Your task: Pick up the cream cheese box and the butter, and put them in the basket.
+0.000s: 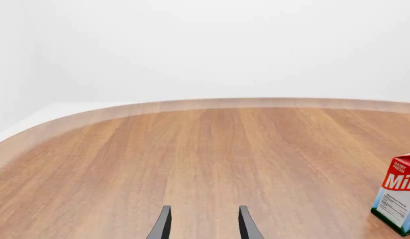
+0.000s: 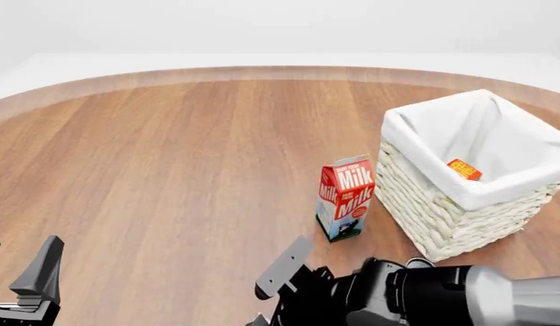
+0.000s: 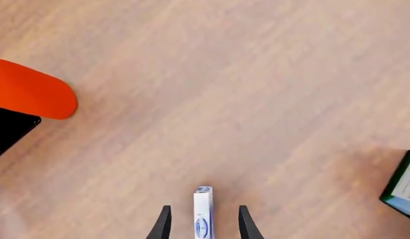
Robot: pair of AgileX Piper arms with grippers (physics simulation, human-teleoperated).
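The cream cheese box (image 3: 203, 221) only shows as a thin whitish-blue sliver sitting between the right gripper (image 3: 203, 207) fingers. The jaws are spread with a gap on each side, so nothing's pinched yet imo. The risk is that it's so narrow and edge-on that a slightly off-centre close could tip it or push it sideways along the table (image 3: 258, 99) instead of clamping it. The butter (image 2: 463, 169) looks like it's already down in the basket (image 2: 443, 217). The milk (image 2: 345, 198) stands just beside the basket, so a low carry could clip it. The left gripper (image 1: 203, 209) hangs spread and empty.
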